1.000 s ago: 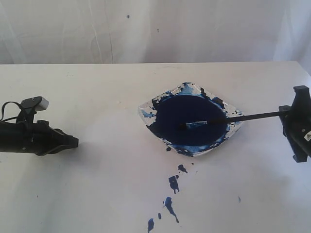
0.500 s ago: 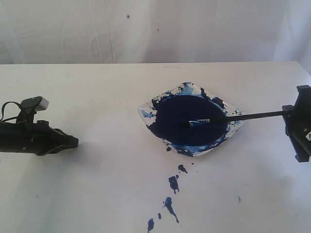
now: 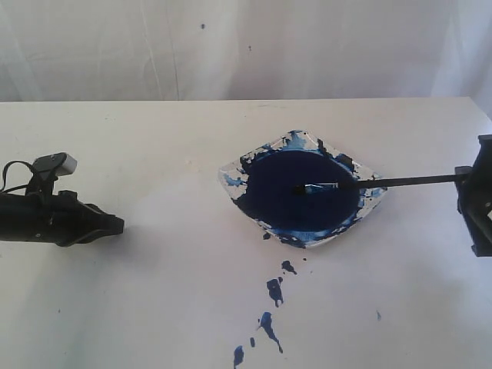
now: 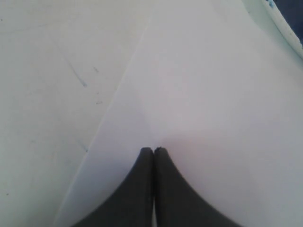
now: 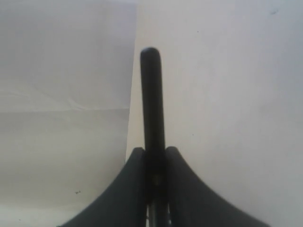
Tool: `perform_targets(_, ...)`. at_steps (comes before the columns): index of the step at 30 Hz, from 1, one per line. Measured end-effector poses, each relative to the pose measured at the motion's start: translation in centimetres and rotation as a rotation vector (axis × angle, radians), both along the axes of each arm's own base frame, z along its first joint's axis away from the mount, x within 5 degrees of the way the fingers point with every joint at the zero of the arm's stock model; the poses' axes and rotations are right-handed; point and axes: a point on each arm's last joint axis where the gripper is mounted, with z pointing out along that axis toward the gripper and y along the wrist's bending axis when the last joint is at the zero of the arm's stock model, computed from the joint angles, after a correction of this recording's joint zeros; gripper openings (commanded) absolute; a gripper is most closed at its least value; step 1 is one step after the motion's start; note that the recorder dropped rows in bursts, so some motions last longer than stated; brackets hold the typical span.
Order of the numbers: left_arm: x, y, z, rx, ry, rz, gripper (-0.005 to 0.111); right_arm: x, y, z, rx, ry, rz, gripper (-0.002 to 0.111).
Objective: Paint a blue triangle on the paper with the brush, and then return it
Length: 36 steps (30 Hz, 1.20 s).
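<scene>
Brush [image 3: 400, 181] tip blends into dark paint [image 3: 280, 207]; right tool [image 5: 152, 153] partly cropped.

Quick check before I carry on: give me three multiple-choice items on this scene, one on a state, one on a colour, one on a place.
1. The left hand is:
A. wide open
B. shut, holding nothing
C. out of view

2. The splatters near the dish are:
A. red
B. blue
C. green

3. The tip of the brush lies:
A. on the splatters
B. beside the left hand
C. over the dish

Answers:
1 B, its fingertips meet with nothing between them in the left wrist view.
2 B, the blots are dark blue.
3 C, the bristles sit over the dish's dark centre while the right hand grips the handle.
</scene>
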Motion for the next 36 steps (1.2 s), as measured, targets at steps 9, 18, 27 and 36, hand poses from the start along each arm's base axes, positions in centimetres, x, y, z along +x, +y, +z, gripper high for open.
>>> perform_targets(9, 0.0, 0.0, 0.0, 0.000, 0.000, 0.000, 0.000, 0.3, -0.5, 1.6, -0.150, -0.176, -0.021, 0.005)
perform_targets(18, 0.0, 0.0, 0.0, 0.000, 0.000, 0.000, 0.000, 1.9, -0.8, 3.2, -0.251, -0.268, -0.061, 0.005)
perform_targets(27, 0.0, 0.0, 0.0, 0.000, 0.000, 0.000, 0.000, 5.5, -0.2, 6.5, -0.444, -0.390, -0.035, 0.005)
perform_targets(36, 0.0, 0.0, 0.0, 0.000, 0.000, 0.000, 0.000, 8.6, 1.7, 8.7, -0.676, -0.400, 0.166, 0.005)
